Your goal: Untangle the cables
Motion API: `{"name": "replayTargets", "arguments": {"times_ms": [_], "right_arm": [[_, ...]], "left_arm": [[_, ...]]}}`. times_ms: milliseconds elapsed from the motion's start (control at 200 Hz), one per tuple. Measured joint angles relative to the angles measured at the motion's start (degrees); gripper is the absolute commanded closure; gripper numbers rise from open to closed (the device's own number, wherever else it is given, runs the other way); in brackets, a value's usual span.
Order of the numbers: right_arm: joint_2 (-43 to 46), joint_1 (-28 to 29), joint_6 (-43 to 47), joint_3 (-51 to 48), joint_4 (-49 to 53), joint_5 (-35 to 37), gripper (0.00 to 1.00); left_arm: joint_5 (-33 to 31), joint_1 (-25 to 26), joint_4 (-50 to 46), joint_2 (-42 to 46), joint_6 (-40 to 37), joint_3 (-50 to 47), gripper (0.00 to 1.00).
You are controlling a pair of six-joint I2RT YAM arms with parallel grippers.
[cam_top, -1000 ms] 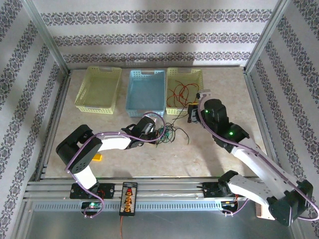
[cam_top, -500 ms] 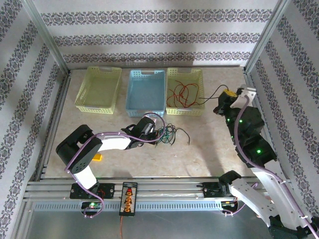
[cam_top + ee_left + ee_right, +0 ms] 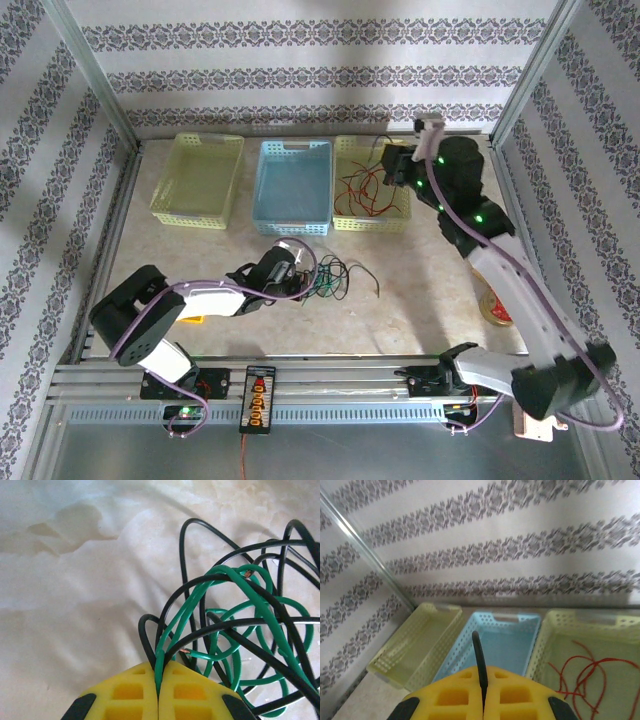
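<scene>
Status: right gripper (image 3: 482,682) clamps 1 black cable (image 3: 477,652) up over the baskets; red cables (image 3: 362,187) lie in the right yellow basket (image 3: 345,222). On the table (image 3: 440,290), left gripper (image 3: 159,682) is closed, pinching a green cable (image 3: 260,605) in the tangle (image 3: 335,275). Suggest centring over the blue basket (image 3: 507,647) before release, so the tail clears the red cables.
</scene>
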State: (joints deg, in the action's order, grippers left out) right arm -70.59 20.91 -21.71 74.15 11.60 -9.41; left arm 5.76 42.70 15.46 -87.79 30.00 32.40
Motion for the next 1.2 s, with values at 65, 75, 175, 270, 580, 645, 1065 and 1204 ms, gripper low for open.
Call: {"name": "replayTargets", "arguments": {"times_ms": [65, 75, 175, 270, 580, 645, 1065, 1204], "right_arm": [[-4.9, 0.4, -0.5, 2.6, -0.3, -1.8, 1.0], [-5.6, 0.6, -0.5, 3.1, -0.2, -2.1, 1.0], [-13.5, 1.7, -1.1, 8.2, -0.9, -4.4, 1.0], [-21.4, 3.1, -1.4, 12.9, -1.8, -6.1, 1.0], [-47.0, 4.8, -3.7, 26.9, 0.0, -10.4, 0.93], [-51.0, 4.9, -4.8, 29.5, 1.7, -10.5, 0.74], [-41.8, 4.8, -6.8, 18.4, 3.1, -4.5, 0.46], [-28.0, 5.1, -5.5, 5.6, 1.8, -4.4, 0.46]], "left_arm": [[-0.2, 0.0, 0.4, 1.6, 0.0, -1.0, 0.94], [-0.2, 0.0, 0.4, 1.9, 0.1, -1.2, 0.94], [-1.2, 0.0, 0.9, 4.2, 0.5, -2.4, 0.94], [-2.7, 0.0, 2.0, 6.1, 1.2, -3.8, 0.94], [-6.6, -0.4, 6.7, 12.2, 5.2, -10.4, 0.91], [-6.9, -0.4, 7.0, 12.3, 5.5, -10.5, 0.9], [-7.1, -0.4, 7.1, 11.6, 5.8, -10.4, 0.9], [-7.0, -0.4, 7.1, 10.1, 5.8, -9.8, 0.9]]}}
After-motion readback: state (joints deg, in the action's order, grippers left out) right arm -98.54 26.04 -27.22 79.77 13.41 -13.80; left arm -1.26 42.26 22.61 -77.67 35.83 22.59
